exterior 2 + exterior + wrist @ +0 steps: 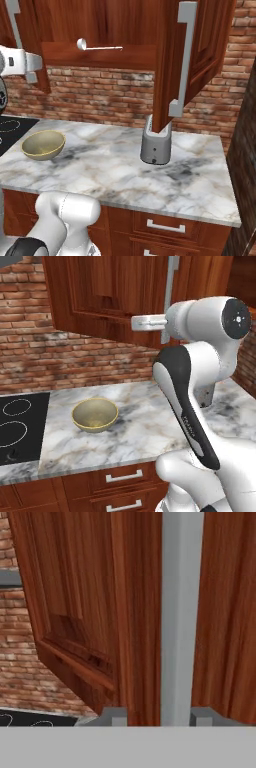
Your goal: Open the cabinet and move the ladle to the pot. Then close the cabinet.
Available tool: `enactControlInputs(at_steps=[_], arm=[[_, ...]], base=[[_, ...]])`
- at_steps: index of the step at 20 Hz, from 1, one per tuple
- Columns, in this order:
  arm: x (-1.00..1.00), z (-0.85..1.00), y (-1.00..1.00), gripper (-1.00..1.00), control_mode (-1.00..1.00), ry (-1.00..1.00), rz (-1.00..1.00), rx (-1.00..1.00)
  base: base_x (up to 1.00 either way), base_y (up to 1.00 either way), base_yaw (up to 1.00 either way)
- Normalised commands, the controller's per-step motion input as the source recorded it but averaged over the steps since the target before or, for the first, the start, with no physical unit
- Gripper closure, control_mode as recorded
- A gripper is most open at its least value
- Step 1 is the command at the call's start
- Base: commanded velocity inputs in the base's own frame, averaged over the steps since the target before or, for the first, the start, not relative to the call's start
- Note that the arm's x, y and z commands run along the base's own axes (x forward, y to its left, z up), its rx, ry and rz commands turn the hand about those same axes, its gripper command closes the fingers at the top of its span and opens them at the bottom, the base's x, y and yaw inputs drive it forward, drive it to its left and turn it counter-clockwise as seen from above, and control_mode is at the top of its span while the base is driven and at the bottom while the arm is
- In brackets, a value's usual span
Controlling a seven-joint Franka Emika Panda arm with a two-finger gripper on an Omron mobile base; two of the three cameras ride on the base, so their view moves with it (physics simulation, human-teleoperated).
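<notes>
Cabinet [115,30]: dark reddish-brown wall cabinet across the top of both base views. In the right base view its right door [197,55] stands swung out toward the camera, edge on, at upper right; this leaves the shelf inside exposed.

Counter [145,426]: grey-veined marble slab across the middle of both base views, with brick wall behind and a black cooktop [20,426] at the left edge.

Arm [200,381]: white, rises from the lower right of the left base view and reaches up to the cabinet's left door, likely to pull it further open.

Door handle [181,612]: long silver vertical bar, running down the centre of the hand view, straight between the two finger tips.

Gripper [158,716]: fingers spread either side of the bar, a visible gap on the left side only, holding nothing; it looks lined up to close on the handle.

Toaster [156,142]: grey, on the counter under the open door, centre right of the right base view.

Bowl [95,414]: yellowish, empty, on the counter left of centre.

Ladle [99,46]: silver, lying on the cabinet shelf, upper left of the right base view, not yet moved.
</notes>
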Motion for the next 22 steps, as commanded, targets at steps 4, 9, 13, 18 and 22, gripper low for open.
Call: enactControlInputs(at_steps=[4, 9, 13, 18, 22], arm=[[-0.24, 0.01, 0.44, -1.0, -1.0, 0.05, 0.0, 0.0], [-0.95, 0.25, -0.91, -1.0, -1.0, 0.01, 0.0, 0.06], [-0.74, 0.16, -1.0, -1.0, -1.0, 0.0, 0.0, 0.12], [0.24, -0.08, -0.98, -1.0, -1.0, 0.02, 0.0, 0.11], [0.97, -0.3, -0.74, -1.0, -1.0, 0.01, 0.0, 0.11]], base=[[0.0, 0.0, 0.0], [0.0, 0.0, 0.0], [0.0, 0.0, 0.0], [0.0, 0.0, 0.0], [0.0, 0.0, 0.0]])
